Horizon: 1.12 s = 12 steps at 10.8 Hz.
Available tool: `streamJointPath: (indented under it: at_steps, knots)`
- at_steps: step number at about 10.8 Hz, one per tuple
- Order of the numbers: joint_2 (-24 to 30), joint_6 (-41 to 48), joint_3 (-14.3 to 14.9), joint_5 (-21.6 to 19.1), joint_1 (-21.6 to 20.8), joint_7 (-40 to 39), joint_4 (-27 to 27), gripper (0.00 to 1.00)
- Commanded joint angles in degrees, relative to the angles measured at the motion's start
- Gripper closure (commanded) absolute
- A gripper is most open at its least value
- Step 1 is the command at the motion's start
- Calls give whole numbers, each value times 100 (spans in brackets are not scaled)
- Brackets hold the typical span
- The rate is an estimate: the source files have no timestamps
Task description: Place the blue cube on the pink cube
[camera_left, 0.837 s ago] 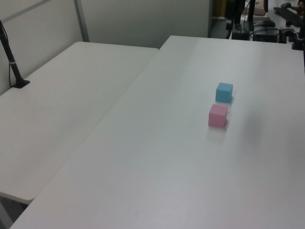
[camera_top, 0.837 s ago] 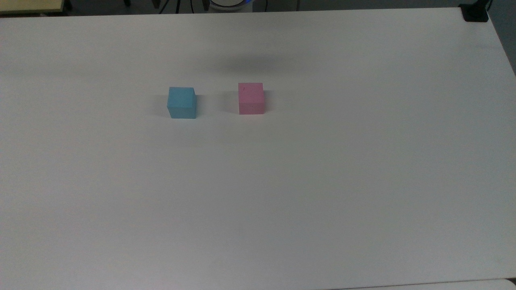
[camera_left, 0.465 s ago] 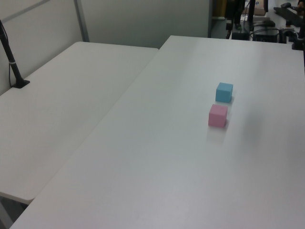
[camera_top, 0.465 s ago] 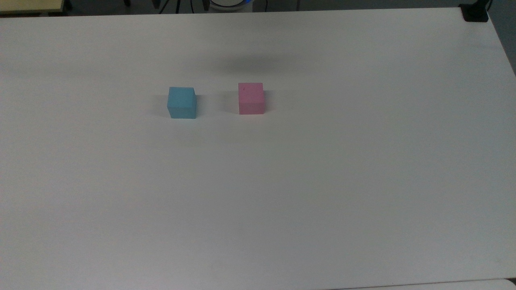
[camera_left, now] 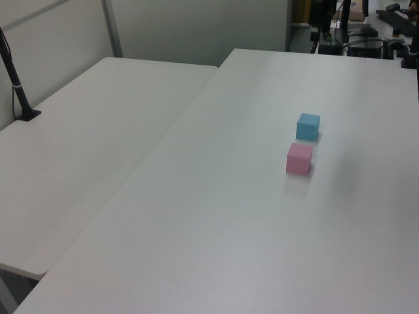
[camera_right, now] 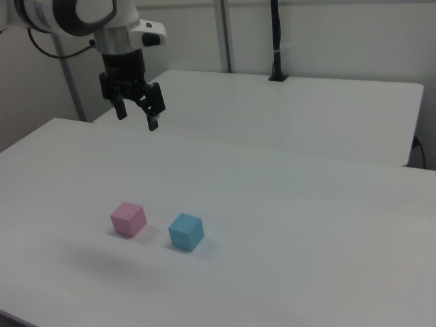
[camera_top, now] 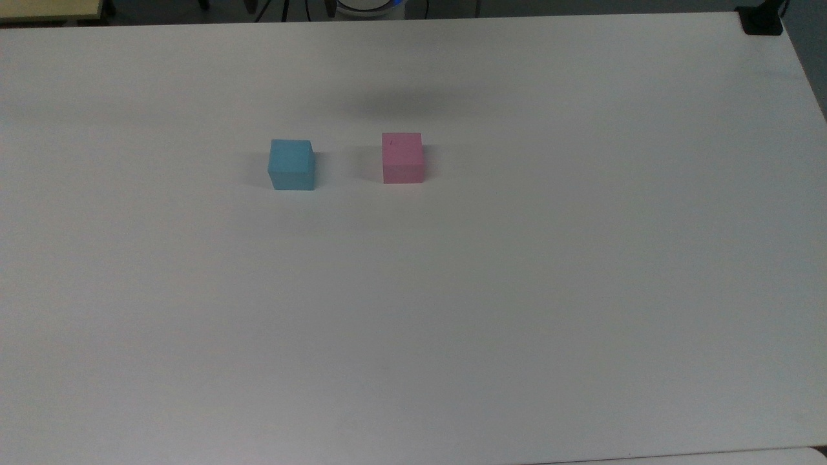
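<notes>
Blue cube: the blue cube sits flat on the white table, at about 9 o'clock from its partner in the top view, square faces up and nothing touching it.

Pink cube: the pink cube rests near it with a clear strip of table between the two; a tiny dark mark shows near one top edge. In the right view the order flips, the pink cube lying at 9 o'clock of the blue cube.

Gripper: and here is the gripper, high over the table in the right view, up at roughly 11 o'clock from both cubes and well apart from them. Fingers spread, pointing down, nothing between them.

Stage: by the look of it this is the very start; the blue cube is not yet picked up, the stack not yet begun.

Handling: my call is light and stiff, a matte block that should not slip or crush under a modest squeeze.

Where to grip: two opposite side faces, around mid-height, fingers coming straight down; the gap to the pink cube looks wide enough for a finger.

Watch for: an off-centre pinch could twist the blue cube, and a skewed release could nudge the pink cube aside.
</notes>
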<state>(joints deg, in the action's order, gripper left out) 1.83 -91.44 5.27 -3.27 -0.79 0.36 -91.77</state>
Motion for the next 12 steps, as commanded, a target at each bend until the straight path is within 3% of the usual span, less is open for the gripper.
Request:
streamJointPath:
  at_steps: [1,5,9,10,12]
  knots:
    - [-7,-50,53,-78,-53,-89,28,0]
    - [-7,3,27,-25,-62,-159,1,0]
    - [-50,469,18,466,8,-817,-16,0]
    - [-59,434,18,702,95,-1236,-181,0]
    - [-42,-272,44,513,420,-1582,-830,0]
